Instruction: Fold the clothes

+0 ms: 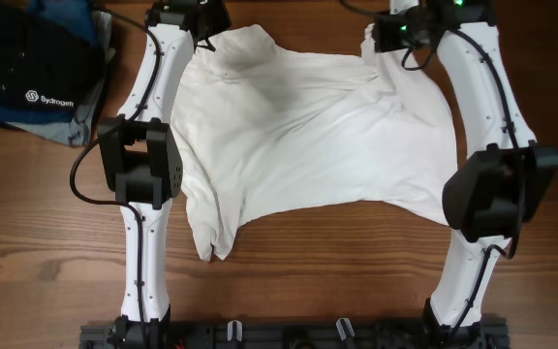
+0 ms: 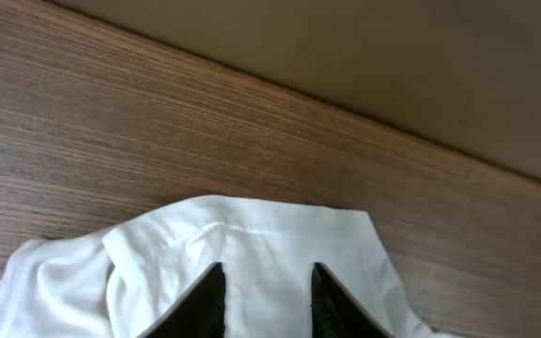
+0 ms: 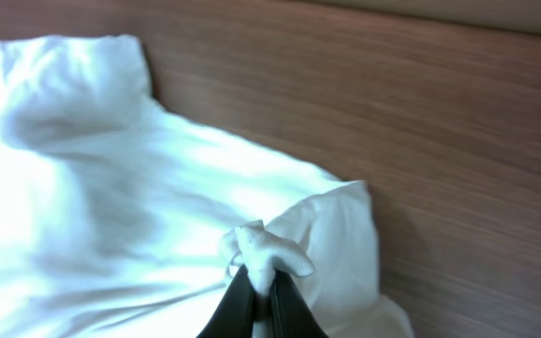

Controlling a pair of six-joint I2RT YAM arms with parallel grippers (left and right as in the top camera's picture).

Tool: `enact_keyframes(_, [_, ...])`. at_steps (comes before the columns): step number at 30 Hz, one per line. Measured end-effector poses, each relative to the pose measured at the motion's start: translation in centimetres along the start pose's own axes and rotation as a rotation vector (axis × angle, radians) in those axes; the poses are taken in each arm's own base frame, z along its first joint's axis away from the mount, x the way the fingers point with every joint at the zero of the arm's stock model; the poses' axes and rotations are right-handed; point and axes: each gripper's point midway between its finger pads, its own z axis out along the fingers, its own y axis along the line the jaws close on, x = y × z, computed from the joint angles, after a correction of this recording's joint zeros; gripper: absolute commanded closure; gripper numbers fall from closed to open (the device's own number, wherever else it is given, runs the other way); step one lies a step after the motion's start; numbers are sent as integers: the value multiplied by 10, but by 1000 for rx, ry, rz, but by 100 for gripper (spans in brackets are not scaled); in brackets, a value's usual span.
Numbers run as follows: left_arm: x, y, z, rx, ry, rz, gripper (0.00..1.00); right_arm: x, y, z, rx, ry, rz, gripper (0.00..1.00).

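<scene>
White clothes [image 3: 111, 178], pinched in right claw [image 3: 259, 280]

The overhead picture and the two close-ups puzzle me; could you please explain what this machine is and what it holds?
These are two robot arms, the left arm and the right arm, at a wooden table. The wide picture comes from a camera above; each close-up comes from a camera on one wrist, looking past its own claw. A white garment lies spread between the arms; a dark folded stack sits off to the left. The right claw is shut, pinching a bunch of the garment. The left claw has its fingers apart over the garment's edge, seemingly gripping nothing.
</scene>
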Motion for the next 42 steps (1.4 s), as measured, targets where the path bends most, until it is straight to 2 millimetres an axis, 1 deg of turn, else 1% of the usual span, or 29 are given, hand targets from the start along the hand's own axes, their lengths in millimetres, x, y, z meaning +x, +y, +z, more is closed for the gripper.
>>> enact_keyframes(3, [2, -1, 4, 10, 4, 1, 88, 2, 14, 3, -14, 12, -25, 96])
enact_keyframes(6, [7, 0, 17, 22, 6, 0, 87, 4, 26, 5, -25, 24, -50, 96])
enact_keyframes(8, [15, 1, 31, 34, 17, 0, 85, 5, 33, 6, -34, 31, -62, 96])
enact_keyframes(11, [35, 6, 55, 36, 54, 0, 78, 7, 43, 6, -43, 38, -78, 96])
enact_keyframes(13, [48, 6, 68, 37, 75, 5, 78, 6, 46, 4, -46, 37, -84, 96])
enact_keyframes(14, [53, 5, 73, 39, 81, 9, 73, 6, 47, 2, -47, 36, -86, 96])
enact_keyframes(18, [58, -10, 74, 64, 78, 27, 71, 3, 49, -9, -45, 21, -94, 96])
enact_keyframes(20, [61, -15, 74, 72, 80, 33, 66, 2, 49, -15, -44, 17, -101, 96])
enact_keyframes(26, [63, -19, 74, 76, 85, 38, 65, -3, 52, -29, -42, -8, -114, 96])
enact_keyframes(30, [68, -16, 72, 62, 111, 36, 66, -7, 54, -37, -41, -24, -121, 96])
enact_keyframes(33, [76, -12, 68, 38, 153, 34, 66, -8, 54, -40, -40, -31, -126, 96])
enact_keyframes(38, [93, 5, 51, -53, 250, 34, 66, -9, 54, -40, -41, -32, -127, 96])
enact_keyframes(39, [95, 9, 49, -75, 262, 37, 68, -9, 54, -40, -40, -31, -127, 96])
enact_keyframes(42, [99, 16, 44, -118, 279, 42, 81, -8, 54, -40, -40, -31, -126, 96])
